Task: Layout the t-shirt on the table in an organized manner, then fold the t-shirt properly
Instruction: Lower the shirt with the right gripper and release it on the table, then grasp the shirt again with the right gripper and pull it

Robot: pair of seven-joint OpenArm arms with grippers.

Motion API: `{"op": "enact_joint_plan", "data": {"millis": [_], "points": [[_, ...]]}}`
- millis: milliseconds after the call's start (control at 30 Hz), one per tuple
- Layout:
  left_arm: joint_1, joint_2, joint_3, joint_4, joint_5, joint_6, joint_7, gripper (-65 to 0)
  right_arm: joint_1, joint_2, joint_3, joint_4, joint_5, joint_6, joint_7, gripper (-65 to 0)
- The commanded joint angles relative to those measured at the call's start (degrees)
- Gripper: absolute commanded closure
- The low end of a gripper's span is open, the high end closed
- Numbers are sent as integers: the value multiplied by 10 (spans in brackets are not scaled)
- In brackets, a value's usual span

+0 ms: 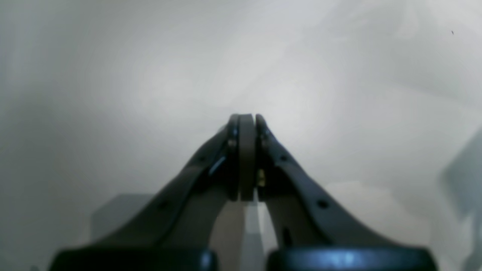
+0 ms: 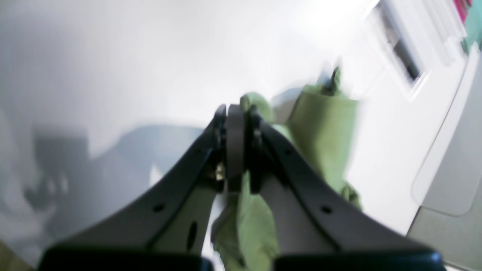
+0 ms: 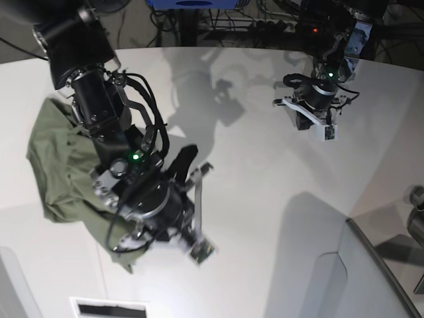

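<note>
- We're barely started: the olive t-shirt (image 3: 56, 165) sits crumpled at one side of the white counter (image 3: 265, 199), not spread, no folds yet.
- Right end effector (image 2: 236, 113) is clamped on shirt cloth.
- Left end effector (image 1: 246, 119) is closed on nothing, well away.

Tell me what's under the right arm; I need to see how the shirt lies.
The t-shirt lies rumpled on the table; the arm covers its right part, hiding that layout.

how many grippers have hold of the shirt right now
1. The right gripper is shut on the t-shirt; the left gripper is shut on nothing, above bare table.
</note>
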Motion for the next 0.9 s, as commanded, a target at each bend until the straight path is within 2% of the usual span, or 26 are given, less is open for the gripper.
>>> {"op": "enact_joint_plan", "data": {"millis": [0,67,133,300,400,500,600,700,867], "points": [[4,-5,-1,1,0,3,22,0,22,-15,29,30,-6,-1,8,0],[5,-6,-1,1,0,3,22,0,31,-36,70,59,-6,0,6,0],[5,-6,-1,1,0,3,22,0,42,-42,90,71,-5,10,0,0],[0,-7,-1,1,0,3,22,0,45,-59,60,71,-5,71,-30,0],[-3,-6,-2,1,0,3,22,0,42,-65,29,71,7,70,-12,0],[-16,-6,-1,1,0,3,22,0,43,-68,39,70,48,69,24,0],[-21,-6,-1,-7,0,3,22,0,31,-67,36,56,81,69,-1,0],[-23,-6,-1,-17,0,3,22,0,-27,-54,1,21,115,70,-3,0],[-23,-6,-15,-18,0,3,20,0,-115,-27,-66,-15,117,70,32,0]]}}
